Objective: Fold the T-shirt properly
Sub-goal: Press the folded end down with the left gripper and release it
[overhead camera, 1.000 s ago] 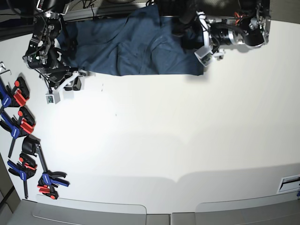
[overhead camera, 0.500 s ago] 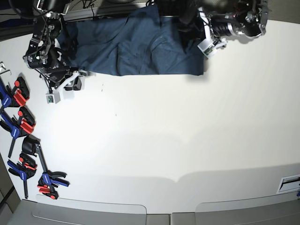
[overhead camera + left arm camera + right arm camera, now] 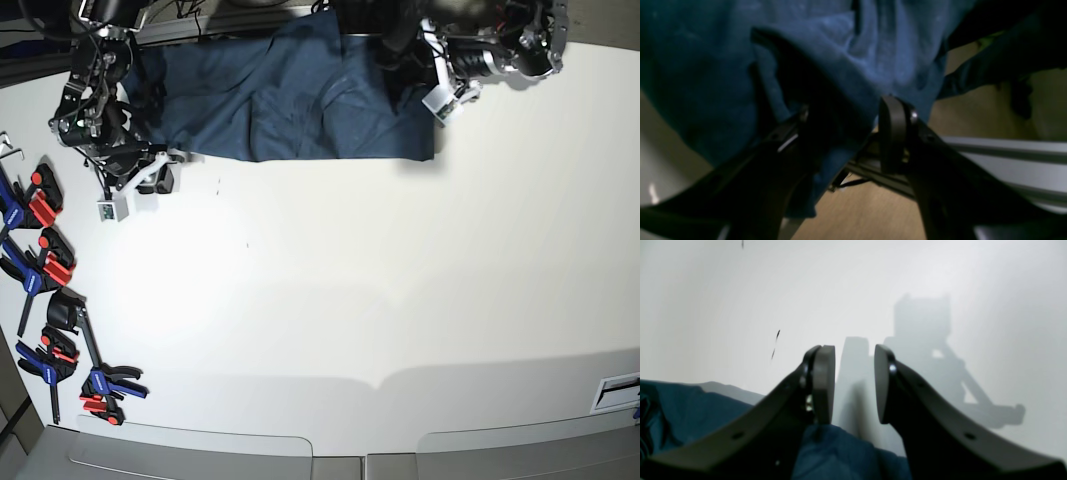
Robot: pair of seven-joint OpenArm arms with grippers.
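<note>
The dark teal-blue T-shirt (image 3: 290, 100) lies spread along the table's back edge. My left gripper (image 3: 395, 62) is at its upper right part. In the left wrist view the left gripper (image 3: 843, 110) is closing on a bunched fold of the T-shirt (image 3: 846, 60). The cloth lies between and behind the fingers, and both fingers show. My right gripper (image 3: 163, 180) sits by the shirt's lower left corner. In the right wrist view the right gripper (image 3: 855, 380) is slightly open and empty over bare table, with the shirt (image 3: 680, 413) below and behind it.
Several blue and red clamps (image 3: 45, 260) lie along the table's left edge. An aluminium rail (image 3: 1007, 150) runs behind the table's back edge. A small label (image 3: 615, 390) sits at the lower right. The white table (image 3: 380, 300) stretches in front of the shirt.
My left arm has moved up toward the back edge, over the shirt's upper right part. The right arm and the shirt's outline have not visibly moved.
</note>
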